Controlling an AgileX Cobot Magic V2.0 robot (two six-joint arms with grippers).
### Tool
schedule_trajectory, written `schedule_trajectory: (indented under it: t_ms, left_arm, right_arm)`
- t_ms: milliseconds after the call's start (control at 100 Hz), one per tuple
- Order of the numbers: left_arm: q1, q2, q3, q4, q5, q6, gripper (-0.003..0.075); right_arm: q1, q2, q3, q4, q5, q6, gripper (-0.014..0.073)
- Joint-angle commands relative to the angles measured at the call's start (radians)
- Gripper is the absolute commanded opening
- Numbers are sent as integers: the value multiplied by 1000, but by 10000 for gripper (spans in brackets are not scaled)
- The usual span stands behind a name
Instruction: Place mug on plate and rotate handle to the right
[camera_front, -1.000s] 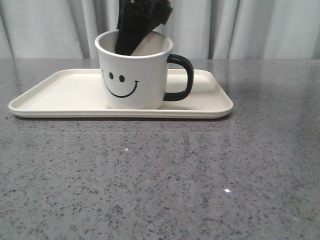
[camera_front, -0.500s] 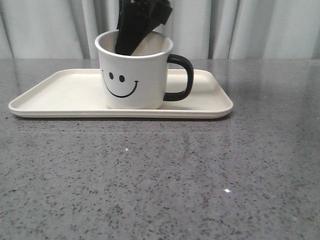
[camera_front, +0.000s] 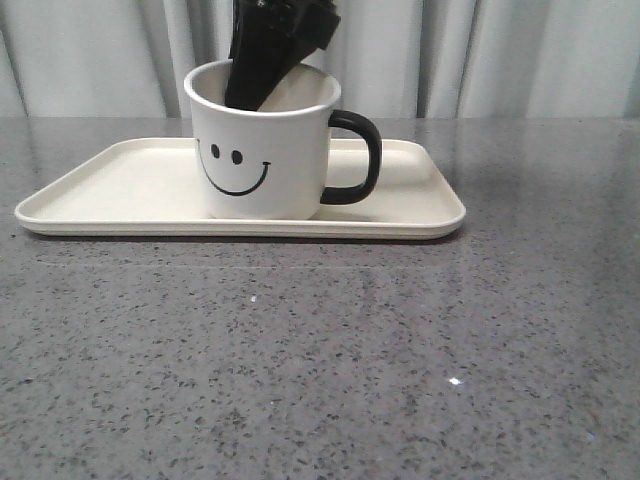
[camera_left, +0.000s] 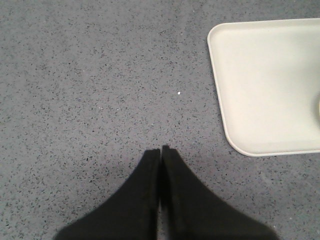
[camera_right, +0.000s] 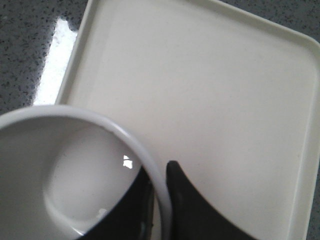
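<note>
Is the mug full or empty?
Empty: the right wrist view looks into the mug and shows its bare white bottom, with nothing inside but one gripper jaw.

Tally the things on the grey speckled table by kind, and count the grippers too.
White smiley-face mug with black handle: 1
Cream-white rectangular plate with low rim: 1
Black grippers: 2, the left gripper and the right gripper
Total: 4

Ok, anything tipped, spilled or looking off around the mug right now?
Yes, the mug is tipped. The mug leans toward the exterior camera over the plate, handle pointing right, empty inside, no spill. The right gripper pinches its rim, one finger inside and one outside.
</note>
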Motion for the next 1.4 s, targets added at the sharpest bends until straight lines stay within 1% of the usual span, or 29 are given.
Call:
schedule_trajectory:
  t_ms: [0, 70, 270, 1080, 1150, 1290, 1390]
  left_arm:
    - [3, -7, -24, -18, -67, 0, -20]
    - [3, -7, -24, -18, -67, 0, -20]
    - [3, -7, -24, -18, -67, 0, -20]
    - [3, -7, -24, -18, -67, 0, -20]
    - [3, -7, -24, -18, -67, 0, -20]
    - [3, -7, -24, -18, -67, 0, -20]
    - [3, -7, -24, -18, -67, 0, -20]
  right_arm:
    - [0, -54, -25, 40, 91, -9, 62]
    - [0, -54, -25, 40, 91, -9, 78]
    - [0, -54, -27, 40, 91, -9, 172]
    - [0, -58, -51, 40, 72, -8, 176]
    - [0, -58, -69, 40, 73, -5, 202]
    - [0, -58, -130, 39, 91, 41, 270]
    - [0, -58, -163, 37, 91, 53, 279]
